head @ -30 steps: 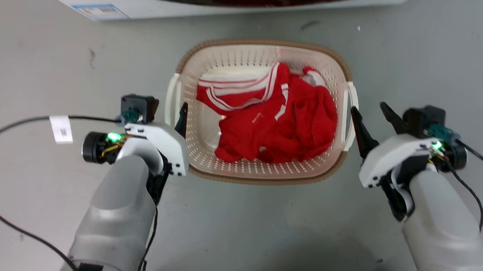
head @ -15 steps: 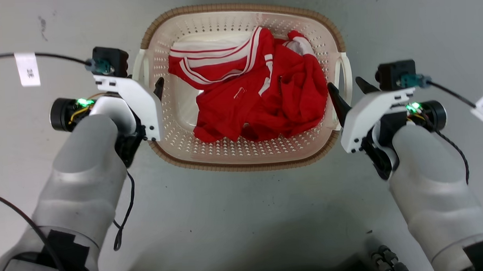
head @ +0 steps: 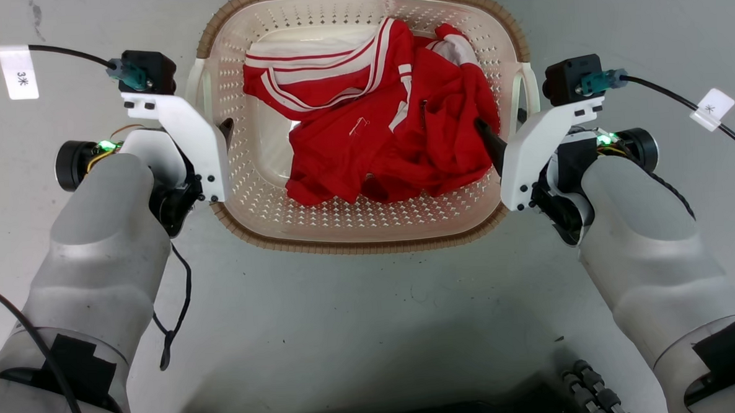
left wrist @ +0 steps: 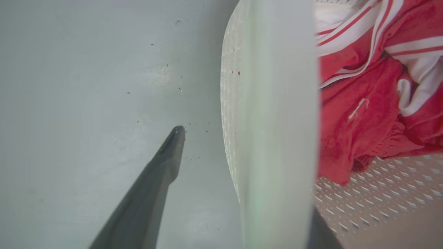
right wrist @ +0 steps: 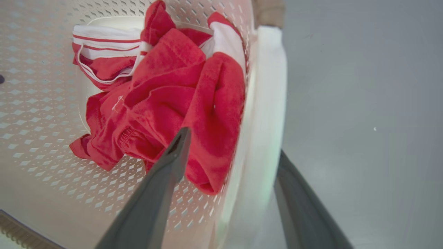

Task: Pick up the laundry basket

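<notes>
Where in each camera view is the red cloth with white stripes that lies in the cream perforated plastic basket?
Head view: red cloth with white stripes, upper centre, inside the cream perforated plastic laundry basket.
Left wrist view: right side, beyond the basket's white side handle.
Right wrist view: centre and left.
Shared landmark: the small white stitch mark on the cloth.

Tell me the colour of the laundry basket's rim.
Brown, woven-look; the rim shows best in the head view.

Floor (head: 372, 318): grey, smooth, faintly scuffed and specked.
Item on it: one laundry basket (head: 369, 247), cream perforated plastic, brown woven-look rim, upright.
</notes>
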`<state>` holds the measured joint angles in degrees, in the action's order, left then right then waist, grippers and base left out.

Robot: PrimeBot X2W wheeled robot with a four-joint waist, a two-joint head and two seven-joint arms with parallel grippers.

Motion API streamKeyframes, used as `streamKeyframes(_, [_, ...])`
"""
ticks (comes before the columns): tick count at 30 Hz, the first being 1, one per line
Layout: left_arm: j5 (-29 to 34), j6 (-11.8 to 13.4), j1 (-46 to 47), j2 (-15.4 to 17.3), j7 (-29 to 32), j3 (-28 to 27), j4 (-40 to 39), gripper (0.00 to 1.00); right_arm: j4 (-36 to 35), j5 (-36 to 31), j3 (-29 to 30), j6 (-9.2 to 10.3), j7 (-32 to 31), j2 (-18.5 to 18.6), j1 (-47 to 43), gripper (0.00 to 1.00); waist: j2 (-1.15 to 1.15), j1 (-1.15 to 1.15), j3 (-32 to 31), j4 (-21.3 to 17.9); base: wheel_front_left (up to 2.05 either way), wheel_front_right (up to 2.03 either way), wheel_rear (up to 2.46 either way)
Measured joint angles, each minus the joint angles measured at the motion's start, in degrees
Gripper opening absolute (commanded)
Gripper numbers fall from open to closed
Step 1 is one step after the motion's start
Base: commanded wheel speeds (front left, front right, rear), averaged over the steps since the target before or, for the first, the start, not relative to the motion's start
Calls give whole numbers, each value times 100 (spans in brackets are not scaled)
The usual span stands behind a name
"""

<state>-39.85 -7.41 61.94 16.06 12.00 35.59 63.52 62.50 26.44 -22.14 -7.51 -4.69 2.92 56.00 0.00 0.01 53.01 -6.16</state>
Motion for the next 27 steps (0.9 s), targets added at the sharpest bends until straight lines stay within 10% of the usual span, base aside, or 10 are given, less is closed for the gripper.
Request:
streamKeyframes(1, [-73, 0, 1, -3, 58, 34, 1, 0, 13, 59, -65, 0, -19, -1, 16, 11, 0, 0, 5, -5, 0, 0, 0])
streamKeyframes(2, [-149, 0, 1, -10, 131, 77, -1, 0, 14, 135, -144, 1, -43, -1, 30, 0, 0, 0, 7, -8, 0, 0, 0])
streamKeyframes(27, [-1527, 27, -470, -338, 1083, 715, 159, 0, 511, 1255, -1180, 14, -1054, 294, -32, 0, 0, -1, -1378, 298, 0, 0, 0])
